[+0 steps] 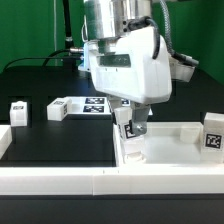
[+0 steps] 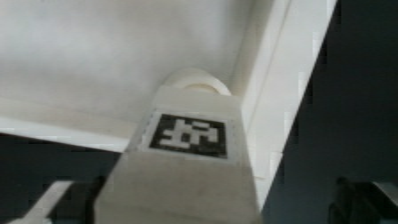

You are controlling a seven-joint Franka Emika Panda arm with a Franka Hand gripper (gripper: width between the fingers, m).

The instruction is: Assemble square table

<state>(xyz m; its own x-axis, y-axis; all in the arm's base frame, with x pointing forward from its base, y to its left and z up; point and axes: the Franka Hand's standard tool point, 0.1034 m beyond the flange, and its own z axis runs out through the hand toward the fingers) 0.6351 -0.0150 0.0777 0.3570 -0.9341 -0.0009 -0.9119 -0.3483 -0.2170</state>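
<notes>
Exterior view: the gripper (image 1: 131,132) hangs over the tabletop's (image 1: 175,150) corner on the exterior view's left, with leg 1 (image 1: 127,127) upright between its fingers. Leg 2 (image 1: 212,132) stands at the tabletop's end on the exterior view's right. Leg 3 (image 1: 57,108) and leg 4 (image 1: 20,110) sit on the dark table, leg 3 just beside the marker board (image 1: 92,105).

Wrist view: leg 1 (image 2: 192,135) stands in the tabletop's (image 2: 107,60) corner beside the rim, tag facing the camera. The fingers (image 2: 54,205) are spread wide and clear of its sides, gripping nothing.
</notes>
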